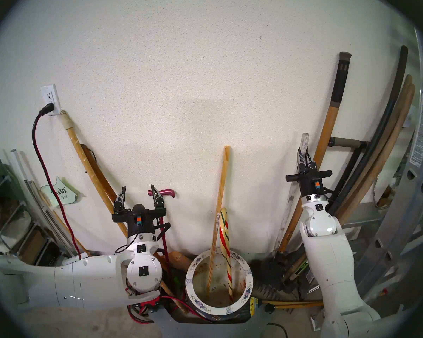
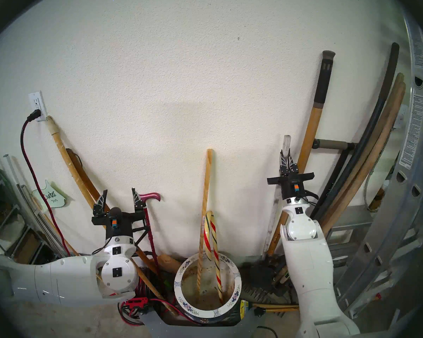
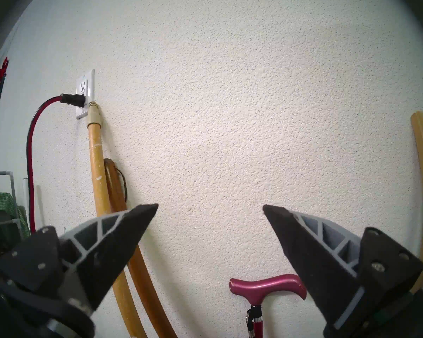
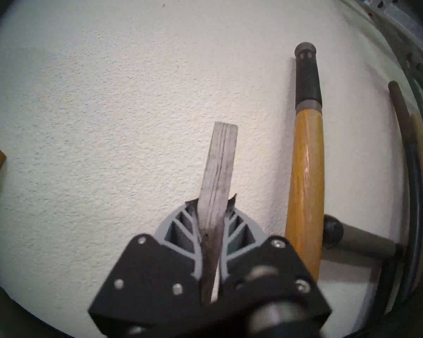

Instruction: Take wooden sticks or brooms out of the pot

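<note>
**Head stereo left view: 1 stick out of the pot and in the grip, 2 left inside**

Head stereo left shows the pot (image 1: 196, 305) on the floor against the wall, low in the middle of the scene, between the 2 arms. Of the 3 sticks, 2 stand in it: the pale yellow wooden pole (image 1: 220, 196), its top leaning on the wall, and the striped cane (image 1: 225, 249), shorter, with its hook just beside the pole. Both have their feet on the stained bottom of the pot.

The grey slat (image 4: 219, 169) is clear of the pot. It stands well to the right of it, in front of the orange-brown tool handle (image 1: 324, 144), and the right gripper (image 1: 303, 160) has its jaws clamped together on the slat close below its top end. The right wrist view confirms this: both fingers press against the flat wood, which rises above them. The slat's lower end runs down beside the right arm toward the floor by the wall; whether it rests there I cannot tell.

The left gripper (image 1: 139, 197) hovers left of the pot, jaws wide apart and holding nothing, with the magenta cane handle (image 3: 266, 285) just behind it.

By my judgement the task is roughly 1 third done: the slat must be set down and let go, then the pole and the striped cane lifted out.
</note>
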Controlling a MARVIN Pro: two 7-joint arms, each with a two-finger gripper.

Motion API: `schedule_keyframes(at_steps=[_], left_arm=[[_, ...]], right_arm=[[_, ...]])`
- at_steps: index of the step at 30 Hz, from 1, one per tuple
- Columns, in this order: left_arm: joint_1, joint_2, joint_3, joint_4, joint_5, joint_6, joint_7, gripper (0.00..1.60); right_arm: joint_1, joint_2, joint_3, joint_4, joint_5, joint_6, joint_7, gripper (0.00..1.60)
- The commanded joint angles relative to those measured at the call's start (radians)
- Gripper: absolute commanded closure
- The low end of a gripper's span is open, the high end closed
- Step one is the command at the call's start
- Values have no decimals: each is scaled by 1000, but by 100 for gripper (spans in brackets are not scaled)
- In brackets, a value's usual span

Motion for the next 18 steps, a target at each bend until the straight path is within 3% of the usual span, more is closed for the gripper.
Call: schedule_keyframes(at_steps=[1, 5, 18], left_arm=[[-2, -1, -2, 0, 3, 0, -1, 0], [-2, -2, -2, 1, 4, 0, -1, 0], [-2, -1, -2, 1, 4, 0, -1, 0]], right_arm=[[-75, -13, 3, -121, 80, 126, 60, 160], [-93, -14, 12, -137, 93, 209, 63, 160], [-148, -33, 24, -85, 86, 212, 60, 160]])
